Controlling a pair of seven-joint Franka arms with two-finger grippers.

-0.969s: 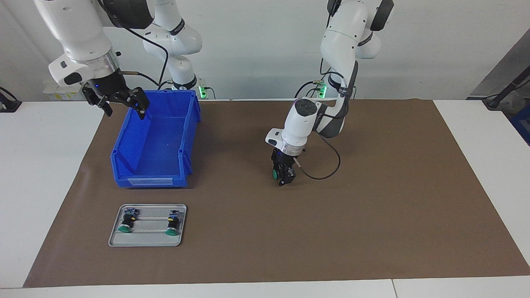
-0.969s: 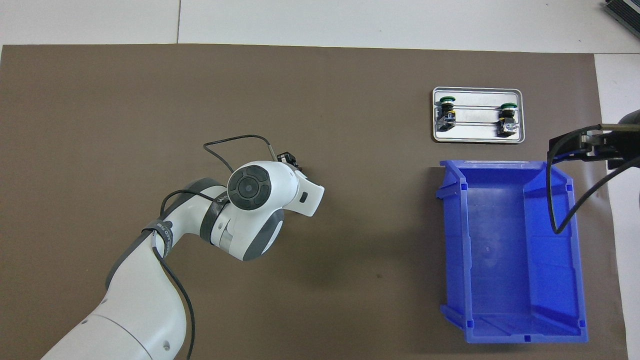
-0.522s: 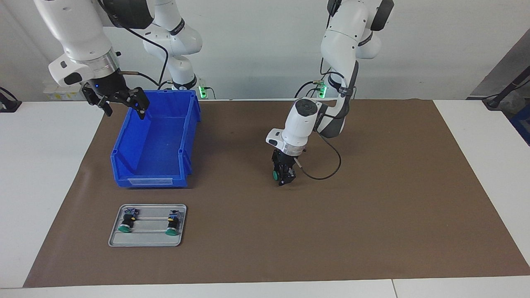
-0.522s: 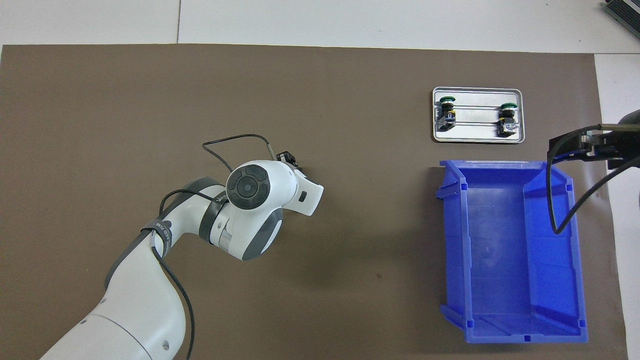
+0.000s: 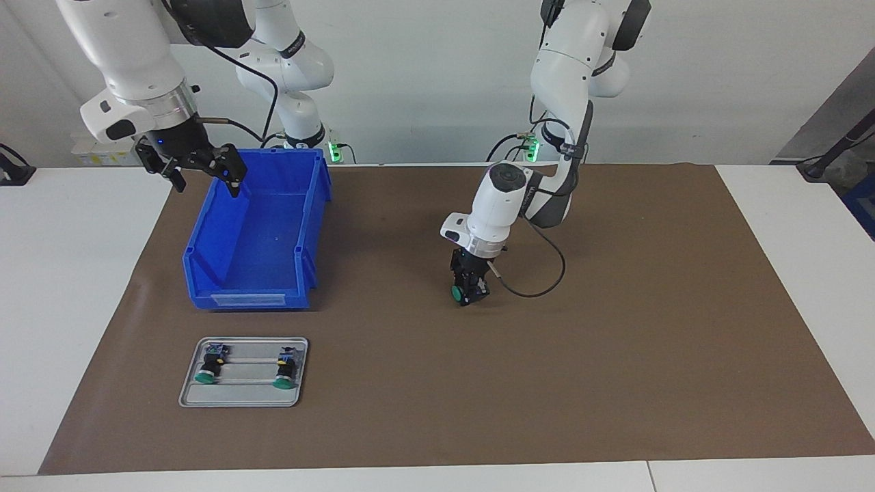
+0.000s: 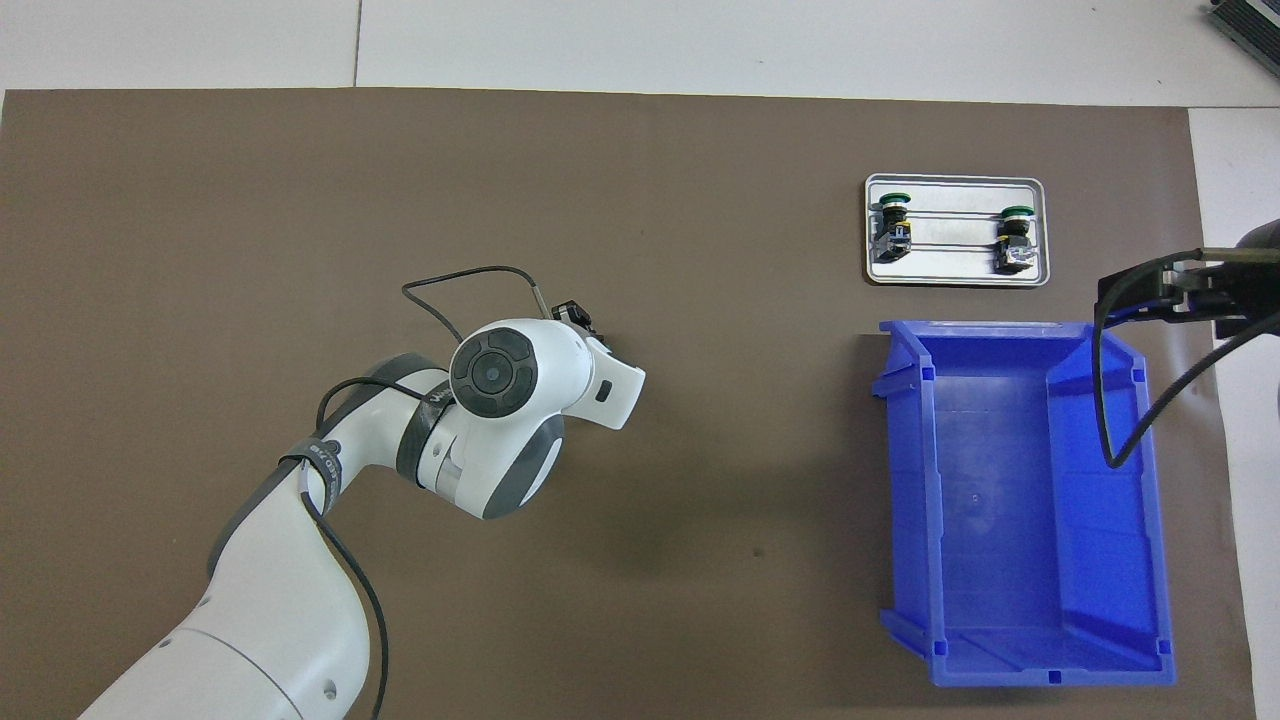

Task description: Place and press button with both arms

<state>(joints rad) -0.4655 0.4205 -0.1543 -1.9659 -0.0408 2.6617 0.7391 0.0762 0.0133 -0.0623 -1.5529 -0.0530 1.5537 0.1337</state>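
Button (image 5: 456, 293), green cap showing, sits between the still-closing fingers of the left gripper (image 5: 467, 295), low over the brown mat (image 5: 615, 328) and well apart from the blue bin (image 5: 256, 232), toward the left arm's end of the table. The right gripper (image 5: 205, 174) hangs over the bin's rim at the right arm's end, fingers spread wide and holding nothing. Farther from the robots than the bin, just beside it, a metal tray (image 5: 244, 399) carries two more buttons (image 5: 205, 373) lying apart.

A plain brown paper mat (image 5: 615, 355) covers the white table (image 5: 68, 287). At 9 o'clock of centre in the facing view sits a solid blue plastic bin (image 5: 256, 232); the silver-grey metal tray (image 5: 243, 396) carries 2 green-capped black push-buttons (image 5: 206, 370).
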